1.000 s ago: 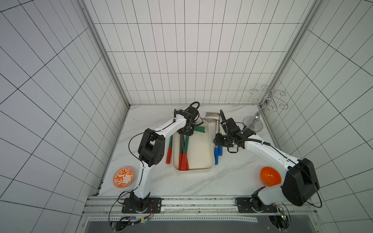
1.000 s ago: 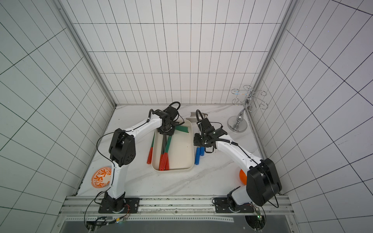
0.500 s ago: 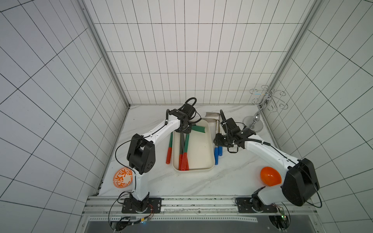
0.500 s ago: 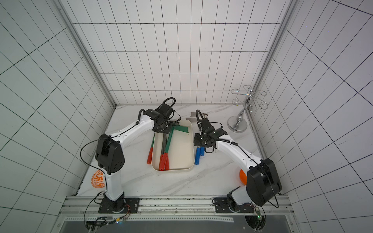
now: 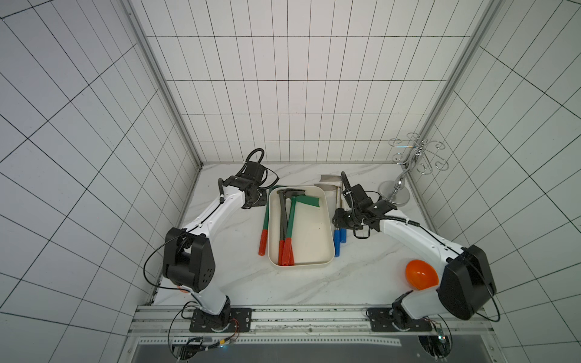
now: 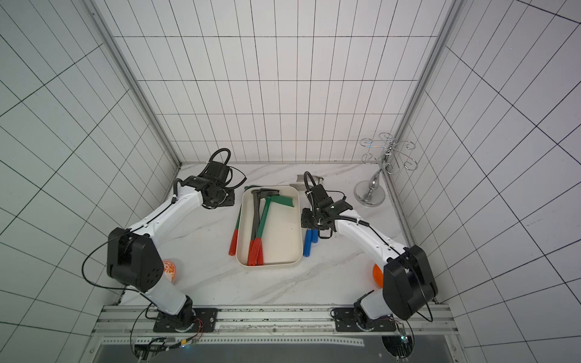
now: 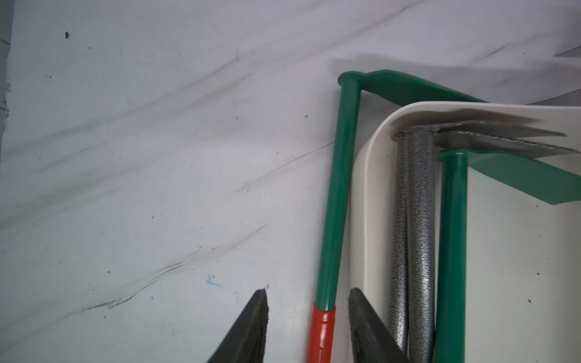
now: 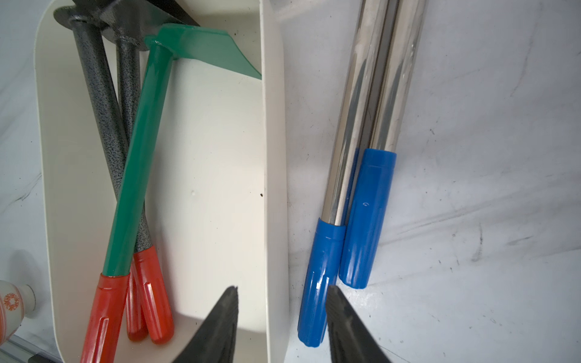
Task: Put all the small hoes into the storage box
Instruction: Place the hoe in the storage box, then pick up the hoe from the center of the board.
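The cream storage box holds a green-shafted hoe and two grey ones, all with red grips. Another small hoe, green shaft and red grip, lies on the table along the box's left wall. Two chrome hoes with blue grips lie along its right wall. My left gripper is open and hangs over the outside green hoe, fingers on either side of it, not touching. My right gripper is open above the box's right wall and a blue grip.
An orange bowl sits by the right arm's base. An orange-patterned dish is half hidden behind the left arm. A chrome hook stand stands at the back right corner. Tiled walls close in three sides.
My left gripper has moved left, from above the far end of the box to above the table beside its left wall. The right arm has stayed still.
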Robot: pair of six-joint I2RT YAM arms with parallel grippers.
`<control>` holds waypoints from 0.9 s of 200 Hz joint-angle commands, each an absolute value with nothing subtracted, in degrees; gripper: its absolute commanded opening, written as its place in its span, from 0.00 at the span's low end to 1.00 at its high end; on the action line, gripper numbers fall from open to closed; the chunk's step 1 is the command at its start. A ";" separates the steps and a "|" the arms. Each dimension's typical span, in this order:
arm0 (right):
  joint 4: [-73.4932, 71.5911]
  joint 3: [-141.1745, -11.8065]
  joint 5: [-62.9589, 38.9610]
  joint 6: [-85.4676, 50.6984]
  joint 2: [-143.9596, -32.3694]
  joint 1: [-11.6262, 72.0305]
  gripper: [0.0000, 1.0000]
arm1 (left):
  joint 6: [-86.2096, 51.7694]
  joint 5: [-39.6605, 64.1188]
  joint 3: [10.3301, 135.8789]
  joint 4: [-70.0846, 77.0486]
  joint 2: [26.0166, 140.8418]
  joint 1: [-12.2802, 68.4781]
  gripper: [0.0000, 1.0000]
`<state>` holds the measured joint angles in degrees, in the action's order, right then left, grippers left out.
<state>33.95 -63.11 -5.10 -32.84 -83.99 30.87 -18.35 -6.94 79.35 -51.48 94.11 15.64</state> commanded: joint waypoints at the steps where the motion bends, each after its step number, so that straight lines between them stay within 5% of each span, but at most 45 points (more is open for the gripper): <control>1: 34.76 -63.31 -5.47 -31.18 -86.26 31.97 0.47 | -15.96 -3.99 76.00 -47.18 90.72 12.54 0.45; 180: 37.09 -67.20 -4.39 -28.97 -92.05 32.84 0.47 | -13.46 -2.44 96.41 -43.76 119.24 15.11 0.52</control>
<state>35.44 -63.29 -4.82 -29.89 -91.88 32.36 -13.93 -2.13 93.38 -44.64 116.27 14.35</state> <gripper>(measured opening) 0.470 0.524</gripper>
